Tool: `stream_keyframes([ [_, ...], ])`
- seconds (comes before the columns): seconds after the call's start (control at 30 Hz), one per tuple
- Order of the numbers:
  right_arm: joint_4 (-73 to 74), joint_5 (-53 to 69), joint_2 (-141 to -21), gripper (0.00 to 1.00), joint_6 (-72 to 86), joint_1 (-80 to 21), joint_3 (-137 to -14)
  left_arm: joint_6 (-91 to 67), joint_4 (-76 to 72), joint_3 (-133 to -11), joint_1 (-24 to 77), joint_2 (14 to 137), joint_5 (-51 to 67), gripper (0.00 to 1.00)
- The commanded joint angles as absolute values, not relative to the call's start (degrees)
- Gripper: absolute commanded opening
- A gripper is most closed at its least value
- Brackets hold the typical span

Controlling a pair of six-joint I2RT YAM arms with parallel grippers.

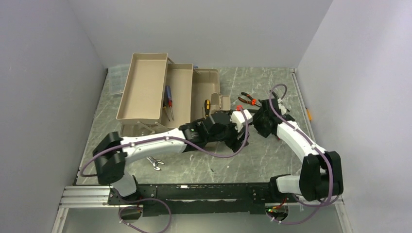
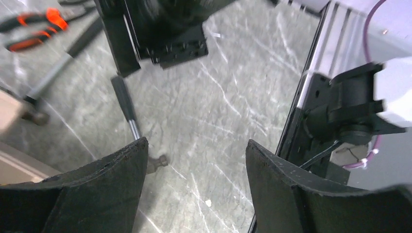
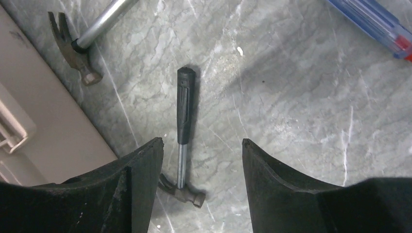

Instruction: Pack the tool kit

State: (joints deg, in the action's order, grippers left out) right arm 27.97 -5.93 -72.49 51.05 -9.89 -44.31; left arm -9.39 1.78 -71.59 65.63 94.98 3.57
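Note:
The tan toolbox [image 1: 145,90] stands open at the back left with its trays folded out; its wall [image 3: 43,121] shows in the right wrist view. A small black-handled hammer [image 3: 183,121] lies on the table, its head between my right gripper's [image 3: 201,141] open fingers, untouched. That small hammer [image 2: 127,104] also lies just beyond my open left gripper [image 2: 194,145], its head beside the left finger. A bigger hammer [image 3: 73,46] lies next to the box. Orange-black pliers [image 1: 250,100] rest beyond both grippers. A steel wrench [image 1: 155,163] lies near the left arm. Left gripper [image 1: 242,135] and right gripper [image 1: 261,125] hover close together mid-table.
Screwdrivers [image 1: 167,101] lie in a fold-out tray, and a black-yellow one [image 1: 207,106] sits in the box. A blue and red screwdriver [image 3: 374,22] lies on the table to the right. A clear organiser box [image 1: 116,77] sits at the back left. Walls enclose three sides.

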Motion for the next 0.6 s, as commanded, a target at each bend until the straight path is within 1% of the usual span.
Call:
stream_keyframes([
  [0.0,27.9,-6.5,-77.0,0.63,51.1,-10.8,-47.8,-7.2,4.0,-72.4,65.3,88.9,0.2,0.76],
  [0.17,29.5,-8.2,-84.7,0.61,51.9,-14.5,-51.5,-8.1,6.4,-71.1,65.3,84.9,0.2,0.76],
  [0.23,31.1,-9.7,-87.4,0.6,52.5,-16.0,-53.5,-8.1,7.6,-70.6,65.2,83.8,-1.8,0.76],
  [0.37,32.2,-12.0,-90.6,0.58,53.5,-18.3,-55.8,-8.8,8.5,-69.0,64.4,82.0,-2.5,0.76],
  [0.57,33.7,-14.5,-96.1,0.55,53.6,-19.3,-58.6,-9.8,10.5,-68.3,62.3,82.8,-1.5,0.76],
])
